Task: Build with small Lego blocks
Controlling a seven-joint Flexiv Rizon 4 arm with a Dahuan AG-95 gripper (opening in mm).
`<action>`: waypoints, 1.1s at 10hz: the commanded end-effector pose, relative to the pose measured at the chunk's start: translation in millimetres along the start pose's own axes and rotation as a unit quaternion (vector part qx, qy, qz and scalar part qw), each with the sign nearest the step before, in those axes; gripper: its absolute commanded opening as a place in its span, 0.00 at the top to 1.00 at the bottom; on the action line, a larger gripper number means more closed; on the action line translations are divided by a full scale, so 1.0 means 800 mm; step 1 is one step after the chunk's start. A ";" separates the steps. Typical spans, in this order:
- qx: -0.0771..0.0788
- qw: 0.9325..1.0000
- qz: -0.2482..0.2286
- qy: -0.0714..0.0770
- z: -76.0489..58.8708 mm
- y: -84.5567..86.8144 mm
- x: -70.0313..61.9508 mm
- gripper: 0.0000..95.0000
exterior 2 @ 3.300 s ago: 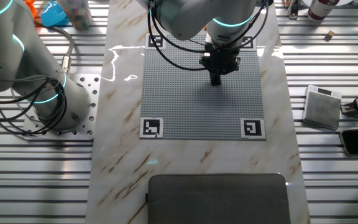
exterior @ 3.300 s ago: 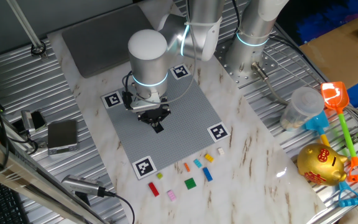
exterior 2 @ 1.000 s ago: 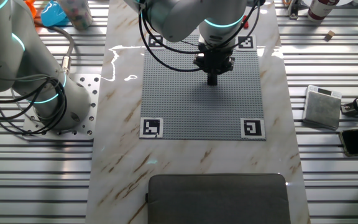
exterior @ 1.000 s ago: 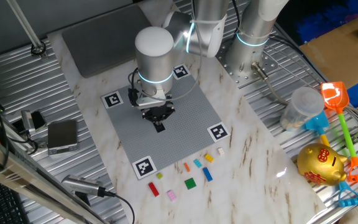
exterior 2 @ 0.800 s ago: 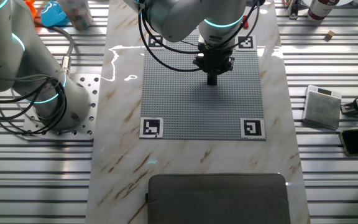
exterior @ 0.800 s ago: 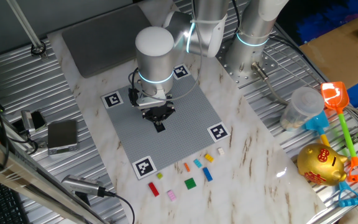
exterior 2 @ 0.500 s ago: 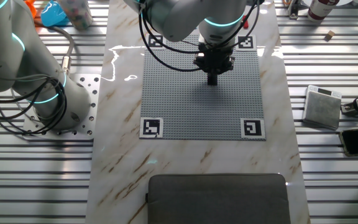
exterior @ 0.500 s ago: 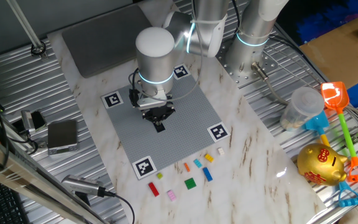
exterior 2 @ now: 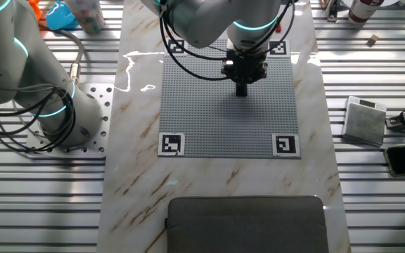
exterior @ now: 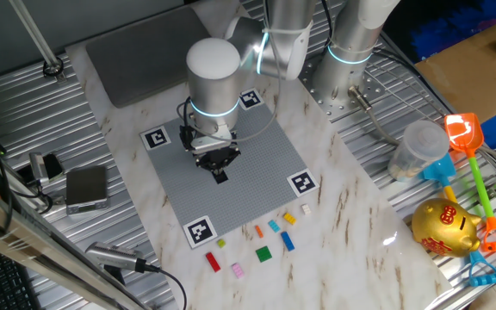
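The small Lego blocks lie loose on the marble table, just off the near edge of the grey studded plate, between its two near corner markers and a little beyond. Count them off: one red, one pink, one green, one blue, one orange, one light blue, one whitish, and two yellowish ones, the second sitting near the red brick. That is nine on the table, none touching its neighbour.

Up on the plate, the claw points straight down over the studs, toward the far half of the plate, with the arm's white wrist cylinder directly above it. There is something small and black at its tip, and the fingers look drawn close together, but whether it is gripping a brick or simply closed I cannot tell. From the other fixed view the claw hangs over the plate, nearer the far two markers than the near pair; four markers in all, one per corner.
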State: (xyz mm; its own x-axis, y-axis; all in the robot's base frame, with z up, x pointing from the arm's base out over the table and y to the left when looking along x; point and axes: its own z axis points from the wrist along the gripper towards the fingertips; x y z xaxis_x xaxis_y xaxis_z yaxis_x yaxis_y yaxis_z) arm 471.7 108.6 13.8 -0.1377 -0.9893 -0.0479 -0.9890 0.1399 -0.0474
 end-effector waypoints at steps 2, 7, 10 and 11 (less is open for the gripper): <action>0.001 1.000 -0.002 0.001 0.013 0.000 0.000 1.00; 0.001 1.000 0.003 0.003 0.003 0.000 -0.002 1.00; 0.000 1.000 0.006 0.006 -0.006 0.001 -0.003 1.00; 0.000 1.000 0.006 0.005 -0.006 0.001 -0.003 1.00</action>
State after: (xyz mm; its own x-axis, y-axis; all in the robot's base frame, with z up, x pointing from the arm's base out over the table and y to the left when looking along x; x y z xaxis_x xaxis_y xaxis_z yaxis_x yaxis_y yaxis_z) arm 471.1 110.7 17.9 -0.1498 -0.9879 -0.0390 -0.9872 0.1516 -0.0493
